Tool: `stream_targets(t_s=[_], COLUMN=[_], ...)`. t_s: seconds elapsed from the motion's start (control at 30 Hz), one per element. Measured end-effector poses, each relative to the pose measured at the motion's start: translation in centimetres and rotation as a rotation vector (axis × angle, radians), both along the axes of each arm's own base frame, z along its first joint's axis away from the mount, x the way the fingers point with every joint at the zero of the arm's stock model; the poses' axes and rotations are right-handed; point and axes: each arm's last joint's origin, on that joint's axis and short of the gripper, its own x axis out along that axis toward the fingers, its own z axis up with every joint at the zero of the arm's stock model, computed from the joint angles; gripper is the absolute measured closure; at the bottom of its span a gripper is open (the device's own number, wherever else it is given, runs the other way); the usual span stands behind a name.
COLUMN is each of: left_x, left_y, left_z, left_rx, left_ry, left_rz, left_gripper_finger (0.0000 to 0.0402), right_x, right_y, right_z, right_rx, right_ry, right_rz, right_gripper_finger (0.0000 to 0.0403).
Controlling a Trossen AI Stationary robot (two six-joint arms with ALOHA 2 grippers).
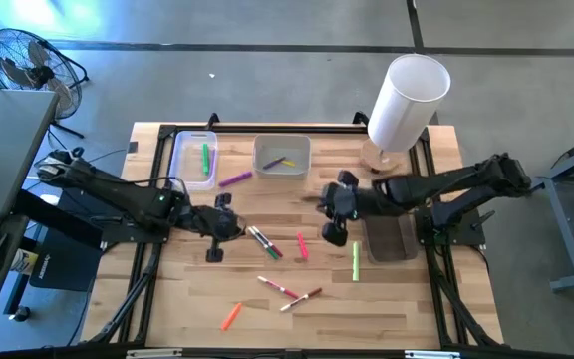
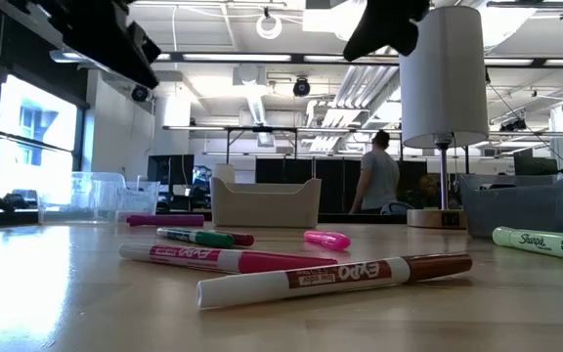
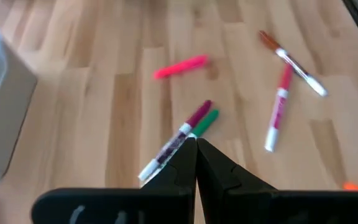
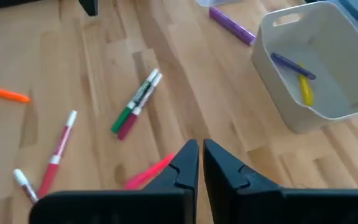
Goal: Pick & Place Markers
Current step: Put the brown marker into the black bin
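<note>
The green and maroon markers (image 3: 188, 127) are seen lying side by side on the table, their long axis running at a slant in front of the left gripper (image 3: 196, 149), whose jaws are together and empty, as are the right gripper's (image 4: 200, 154).

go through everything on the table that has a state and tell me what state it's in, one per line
left end effector: shut, holding nothing, above the table
right end effector: shut, empty
clear bin: upright, one green marker inside
white bin: upright, purple marker and yellow marker inside
pink highlighter: capped, lying flat
purple highlighter: lying on the table beside the white bin
</note>
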Motion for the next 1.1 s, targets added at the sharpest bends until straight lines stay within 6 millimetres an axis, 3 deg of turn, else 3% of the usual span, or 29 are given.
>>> stream_targets(t_s=[0.23,0.37,0.53,0.83,1.1], left_x=[-2.2,-3.3,-4.4,-4.6,-4.7], left_y=[-0.9,-0.5,-0.1,-0.3,-0.3], left_z=[0.6,-0.7,-1.6,-1.5,-1.5], left_rx=[0.016,-0.035,-0.119,-0.215,-0.236], left_ry=[-0.096,-0.179,-0.223,-0.221,-0.209], left_rz=[-0.169,-0.184,-0.159,-0.207,-0.221], left_gripper_finger=[0.0401,0.0401,0.0401,0.0401,0.0401], right_x=[0.3,2.2,5.2,9.8,10.5], right_y=[5.8,9.2,12.5,16.1,17.0], right_z=[-0.7,-1.1,-2.7,-7.9,-11.8], right_rx=[-0.006,-0.057,-0.051,-0.041,0.002], right_ry=[0.005,0.060,0.261,0.536,0.632], right_rz=[0.053,0.138,0.278,0.408,0.456], right_gripper_finger=[0.0398,0.0401,0.0399,0.0373,0.0296])
